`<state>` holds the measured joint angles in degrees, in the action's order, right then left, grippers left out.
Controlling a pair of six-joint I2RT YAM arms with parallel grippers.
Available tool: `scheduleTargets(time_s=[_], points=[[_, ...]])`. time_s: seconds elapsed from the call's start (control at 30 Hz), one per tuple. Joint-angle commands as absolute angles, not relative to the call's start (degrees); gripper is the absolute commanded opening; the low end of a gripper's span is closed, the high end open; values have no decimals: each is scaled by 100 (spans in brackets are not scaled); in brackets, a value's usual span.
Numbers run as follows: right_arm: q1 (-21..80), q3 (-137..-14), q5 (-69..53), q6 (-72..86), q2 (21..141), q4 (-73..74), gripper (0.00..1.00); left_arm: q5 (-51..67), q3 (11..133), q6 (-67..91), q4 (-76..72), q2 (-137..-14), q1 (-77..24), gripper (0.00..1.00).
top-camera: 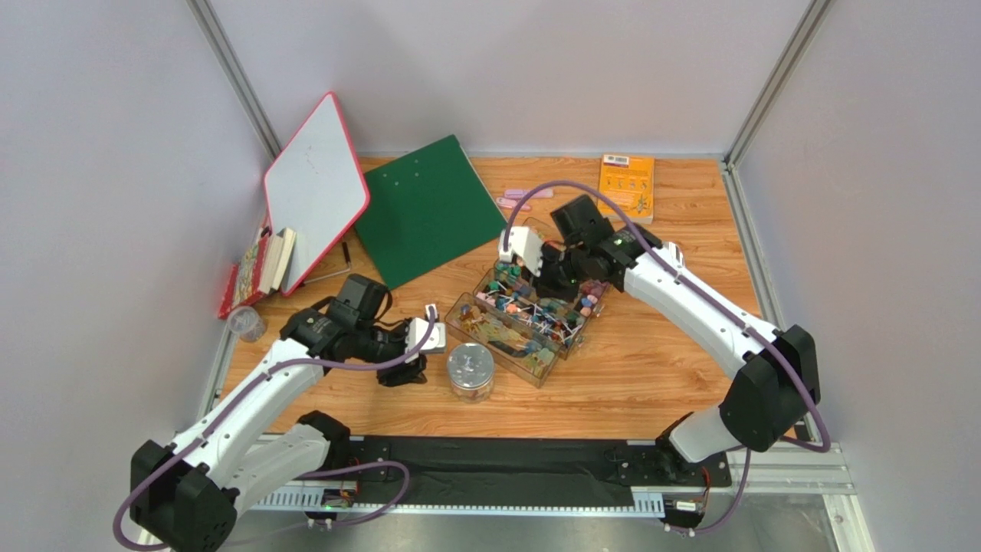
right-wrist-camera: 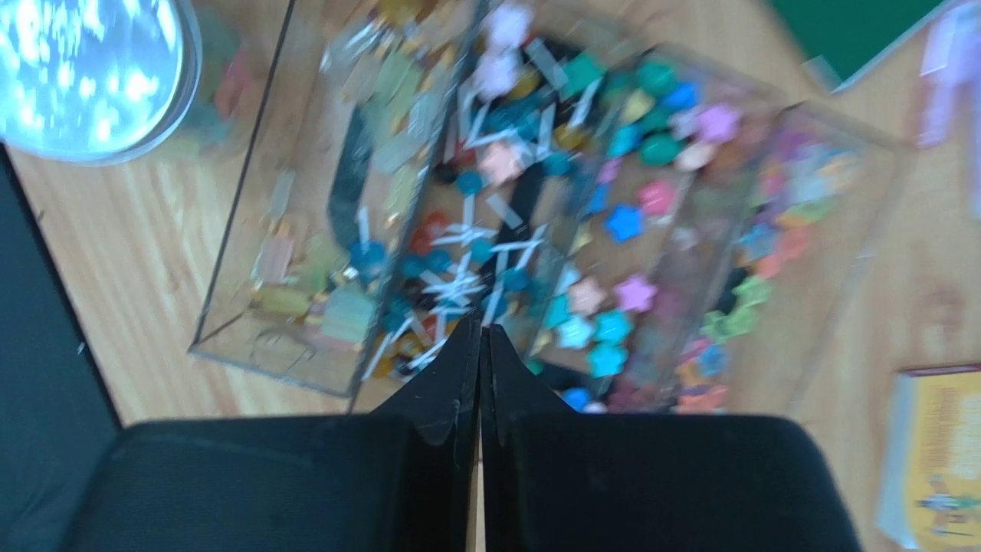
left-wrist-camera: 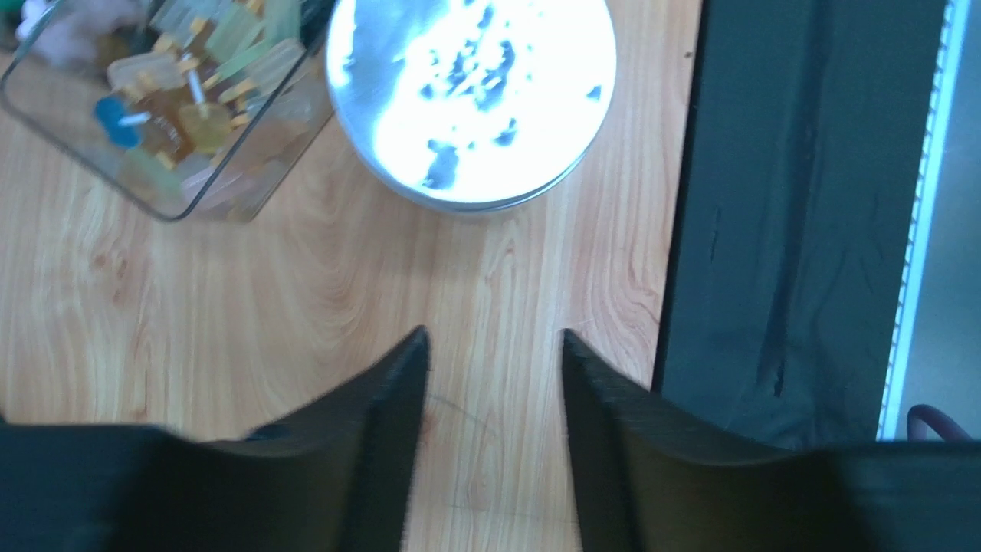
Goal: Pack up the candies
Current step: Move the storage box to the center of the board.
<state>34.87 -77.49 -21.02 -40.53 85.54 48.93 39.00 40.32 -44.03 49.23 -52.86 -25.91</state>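
Well, the left gripper (left-wrist-camera: 495, 339), parted and empty, should straddle the lidded jar (left-wrist-camera: 472, 98) before closing (right gripper (right-wrist-camera: 481, 334) pinched shut above candies (right-wrist-camera: 628, 222)).

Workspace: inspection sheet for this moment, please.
Surface: wooden table, black mat along the near edge.
Job's things: candies in a clear tray, mid-table.
Clutter: metal-lidded clear jar, green board, whiteboard, orange booklet, small cup, books.
Grippers: left gripper open over bare wood, empty; right gripper shut above the candies.
Cables: purple cables looped along both arms.
Surroundings: grey walls.
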Motion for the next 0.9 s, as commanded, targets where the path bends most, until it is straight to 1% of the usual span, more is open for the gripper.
scheduleTargets(time_s=[0.0, 0.03, 0.07, 0.3, 0.33, 0.5, 0.6, 0.7, 0.87], points=[[3718, -6839, -1837, -4034, 8421, 5124, 0, 4193, 4105, -4993, 4870, -5396, -3084, 43], [3726, -6638, -1854, -4139, 8350, 5133, 0, 4114, 4078, -4957, 4713, -5431, -3276, 30], [3727, -6601, -1854, -4192, 8341, 5176, 0, 4035, 4043, -4887, 4589, -5475, -3365, 29], [3718, -6443, -2030, -4517, 8552, 5634, 0, 3814, 4140, -4457, 3815, -6335, -3840, 26], [3718, -6381, -2082, -4526, 8578, 5616, 0, 3762, 4140, -4439, 3675, -6424, -3902, 22], [3718, -6091, -1978, -4465, 8762, 5432, 0, 3612, 4069, -4298, 3218, -6811, -4025, 21], [3700, -5942, -1680, -4439, 8938, 5151, 0, 3569, 4122, -4210, 2884, -7039, -4139, 20], [3543, -5897, -1468, -4430, 9175, 4966, 0, 3524, 4324, -4070, 2620, -7346, -4236, 20], [3007, -6055, -1240, -4447, 9518, 4729, 0, 3454, 4631, -3824, 2224, -7777, -4333, 21]])
